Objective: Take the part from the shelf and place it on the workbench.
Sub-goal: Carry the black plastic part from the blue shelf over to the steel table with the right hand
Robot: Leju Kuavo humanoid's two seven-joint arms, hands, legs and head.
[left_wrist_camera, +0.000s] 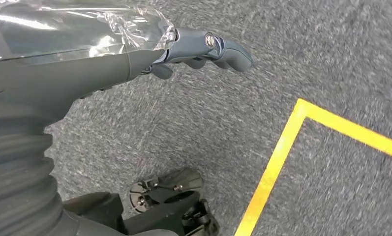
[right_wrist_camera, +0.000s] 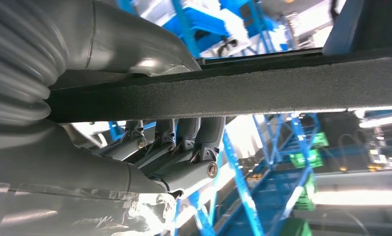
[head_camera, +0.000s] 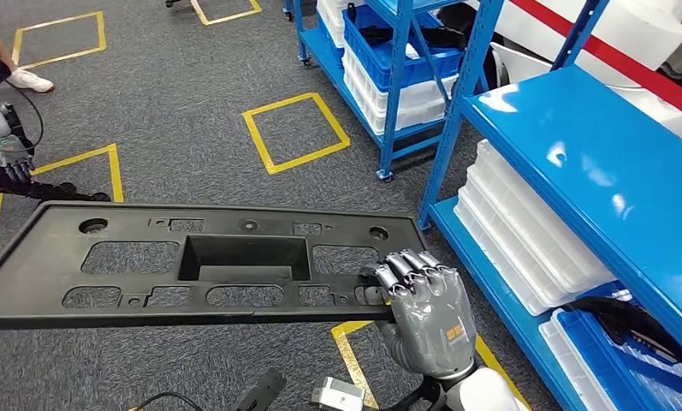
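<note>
Black plastic part [head_camera: 192, 265], clear of the blue shelf [head_camera: 594, 163] and above the carpet, was gripped at one end by the right robot hand [head_camera: 423, 300], risking sag or slip; the left robot hand [left_wrist_camera: 203, 49] held nothing, fingers loosely curled.

The right robot hand [head_camera: 427, 304] has a glossy grey shell with a small orange marking, darker segmented fingers [head_camera: 410, 264] with silver pivot screws, and a white wrist cuff. The left robot hand [left_wrist_camera: 198, 51] matches — grey ribbed cover, clear plastic film wrapping.
</note>
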